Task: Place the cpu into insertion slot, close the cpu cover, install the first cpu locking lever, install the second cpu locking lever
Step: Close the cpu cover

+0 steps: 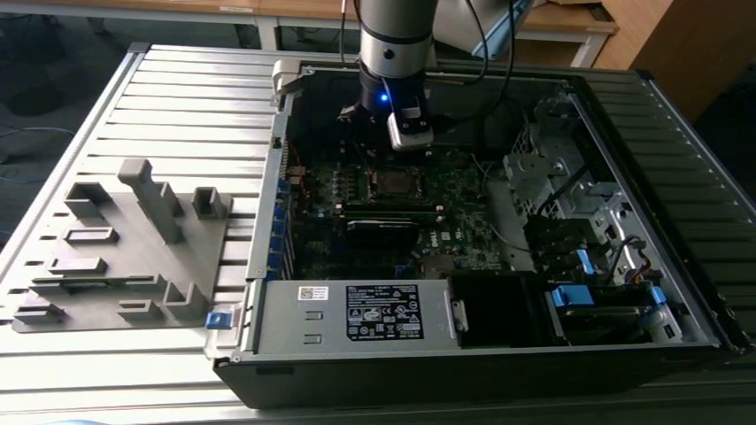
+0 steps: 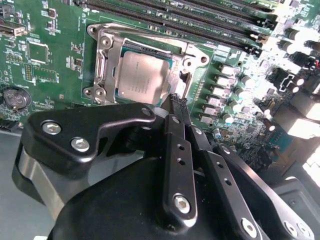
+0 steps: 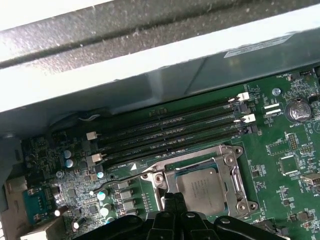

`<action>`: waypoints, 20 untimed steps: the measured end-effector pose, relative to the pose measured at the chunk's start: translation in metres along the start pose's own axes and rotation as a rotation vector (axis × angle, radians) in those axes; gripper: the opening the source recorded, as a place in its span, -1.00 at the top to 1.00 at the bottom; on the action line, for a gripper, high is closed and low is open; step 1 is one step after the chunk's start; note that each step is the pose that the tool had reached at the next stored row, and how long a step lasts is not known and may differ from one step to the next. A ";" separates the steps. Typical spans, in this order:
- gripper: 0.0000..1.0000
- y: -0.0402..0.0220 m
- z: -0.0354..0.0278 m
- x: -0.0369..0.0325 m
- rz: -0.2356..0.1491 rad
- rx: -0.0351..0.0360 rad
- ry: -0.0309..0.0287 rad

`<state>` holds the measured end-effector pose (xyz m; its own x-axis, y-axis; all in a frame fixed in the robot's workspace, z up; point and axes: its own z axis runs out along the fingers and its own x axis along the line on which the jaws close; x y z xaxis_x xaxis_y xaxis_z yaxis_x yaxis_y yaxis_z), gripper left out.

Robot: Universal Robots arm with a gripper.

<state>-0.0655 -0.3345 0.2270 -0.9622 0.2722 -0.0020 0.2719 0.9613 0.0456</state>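
Observation:
The cpu point(image 2: 145, 75) is a silver-grey square chip lying flat in the insertion slot point(image 1: 394, 183) on the green motherboard. The cpu cover point(image 3: 195, 161), a thin silver frame, lies down around the cpu point(image 3: 202, 187), whose top shows through the window. My gripper point(image 2: 175, 101) hangs just above one side of the slot, its two black fingers point(image 2: 172, 150) pressed together at the tips. Nothing shows between them. In the exterior view the gripper point(image 1: 410, 137) is over the board, just behind the slot. A thin metal lever point(image 2: 186, 75) stands up and out from the slot's side by the fingertips.
Long black memory slots point(image 3: 170, 127) run beside the socket, with the case wall point(image 3: 150, 60) behind them. A labelled power supply point(image 1: 366, 312) and drive bays point(image 1: 579, 297) fill the case's near side. A grey parts fixture point(image 1: 119, 257) lies at the exterior view's left.

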 end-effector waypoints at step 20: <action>0.79 -0.0002 0.0043 0.0000 -0.066 0.0067 -0.0060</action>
<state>-0.0655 -0.3345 0.2226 -0.9781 0.2081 -0.0108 0.2075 0.9775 0.0385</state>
